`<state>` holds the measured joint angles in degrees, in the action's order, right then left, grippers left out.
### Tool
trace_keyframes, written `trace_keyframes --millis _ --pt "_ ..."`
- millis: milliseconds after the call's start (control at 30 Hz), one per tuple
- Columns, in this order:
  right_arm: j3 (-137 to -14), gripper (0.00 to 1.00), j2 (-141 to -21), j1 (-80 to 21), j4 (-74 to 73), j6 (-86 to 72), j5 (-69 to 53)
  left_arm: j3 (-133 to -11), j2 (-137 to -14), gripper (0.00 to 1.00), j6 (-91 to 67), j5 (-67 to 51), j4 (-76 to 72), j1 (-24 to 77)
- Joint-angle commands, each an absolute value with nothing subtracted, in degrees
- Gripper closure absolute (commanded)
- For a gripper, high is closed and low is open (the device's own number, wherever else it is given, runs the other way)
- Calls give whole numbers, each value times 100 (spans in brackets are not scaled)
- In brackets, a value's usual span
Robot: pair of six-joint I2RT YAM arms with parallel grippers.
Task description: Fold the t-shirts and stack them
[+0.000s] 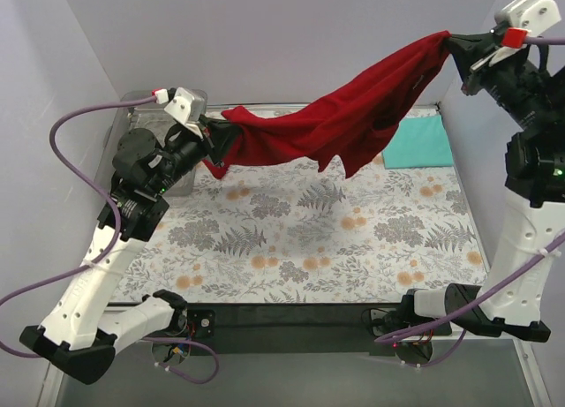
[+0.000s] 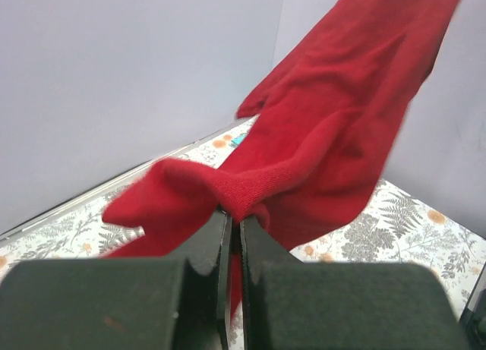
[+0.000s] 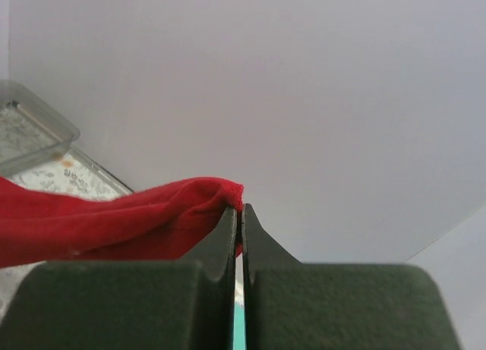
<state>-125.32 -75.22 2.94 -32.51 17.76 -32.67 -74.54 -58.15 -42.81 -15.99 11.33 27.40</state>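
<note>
The deep red t-shirt [image 1: 340, 123] hangs stretched in the air between both arms, above the back of the table. My left gripper [image 1: 222, 138] is shut on its lower left end, and the cloth [image 2: 319, 130] bunches over the closed fingertips [image 2: 235, 217]. High at the back right, my right gripper [image 1: 452, 43] is shut on the upper end of the red t-shirt [image 3: 114, 217], pinched at the tips [image 3: 238, 209]. The teal t-shirt [image 1: 418, 144] lies folded flat at the back right of the table, partly under the red one.
A clear plastic bin [image 1: 150, 107] stands at the back left corner, behind the left arm. The table carries a floral cloth [image 1: 309, 239]. Pale walls close in on the left, back and right.
</note>
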Motion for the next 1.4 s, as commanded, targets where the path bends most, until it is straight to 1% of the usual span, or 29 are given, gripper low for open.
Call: trace_keyframes --millis 0,133,233,267,367,400,500,533,600,667,733,767,833,867,967,1000,1033,1067,1100,1133,1167,1200,1233,1267,1300,1333,1367 --pt "-13068 99 -7304 483 -3234 1512 -3216 -7453 -5363 100 -4122 -1608 1240 2725" --pt "-12886 99 -7163 536 -3287 1485 -3366 -7366 -5116 100 -4166 -1556 1003 2725" --pt "-12105 99 -7032 536 -3287 1573 -3786 -7129 -5229 100 -4210 -1468 1089 2725" --pt "-11511 99 -6988 536 -3261 1669 -3892 -6928 -5334 100 -4262 -1442 1116 2725" --pt "-10445 99 -6742 536 -2972 1872 -4078 -6514 -5545 100 -4464 -1205 1037 2725" --pt "-9789 99 -6663 536 -2675 1872 -4061 -6321 -5816 100 -4517 -1126 994 2725" --pt "-8898 99 -6758 536 -2016 1750 -3815 -6179 -6423 100 -4693 -1020 827 2725" --pt "-8747 99 -6837 527 -1865 1697 -3745 -6153 -6912 100 -4737 -959 635 2716" --pt "-8404 99 -7091 483 -1435 1574 -3332 -6222 -7442 100 -4772 -827 467 2698" --pt "-7955 99 -7294 414 -802 1460 -2990 -6441 -8274 100 -4799 -468 291 2664" --pt "-7605 99 -7663 343 -285 1398 -2831 -6635 -8830 100 -4816 -317 177 2628" --pt "-7533 99 -7795 221 -142 1380 -2647 -6836 -9329 100 -4843 -116 150 2584" --pt "-7410 99 -8251 62 173 1406 -2374 -7100 -9763 100 -4825 121 141 2566" --pt "-7392 99 -8418 -121 385 1424 -2034 -7380 -10182 100 -4825 219 158 2549" --pt "-7627 99 -9042 -412 597 1389 -1357 -7838 -10642 100 -4825 597 228 2505" --pt "-7716 99 -9279 -457 685 1336 -1206 -8136 -10878 96 -4825 641 263 2496" --pt "-7847 99 -9377 -466 686 1197 -1056 -8347 -10977 87 -4834 642 368 2479" --pt "-7988 81 -9465 -483 642 1169 -855 -8541 -11065 71 -4851 659 474 2452" --pt "-8285 66 -9588 -492 372 1195 -792 -8961 -11161 59 -4869 659 605 2443" --pt "-8419 52 -9606 -501 169 1326 -678 -9156 -11249 49 -4869 668 928 2443" --pt "-8524 34 -9589 -475 10 1466 -598 -9289 -11224 45 -4860 651 1080 2435" --pt "-8560 28 -9432 -449 -487 1685 -624 -9360 -11145 41 -4878 589 1203 2443" --pt "-8517 24 -9300 -422 -701 1905 -720 -9299 -10831 33 -4887 397 1369 2435" --pt "-8412 18 -9142 -300 -999 2473 -1234 -9177 -10637 23 -4913 282 1432 2435" --pt "-8289 16 -8740 -212 -1280 2748 -1526 -9037 -10426 22 -4965 107 1511 2443" --pt "-8010 15 -8536 -107 -1979 3012 -1808 -8739 -10180 20 -5079 10 1808 2443" --pt "-7911 14 -8360 95 -2465 3902 -2420 -8571 -9751 17 -5202 -574 2002 2452"
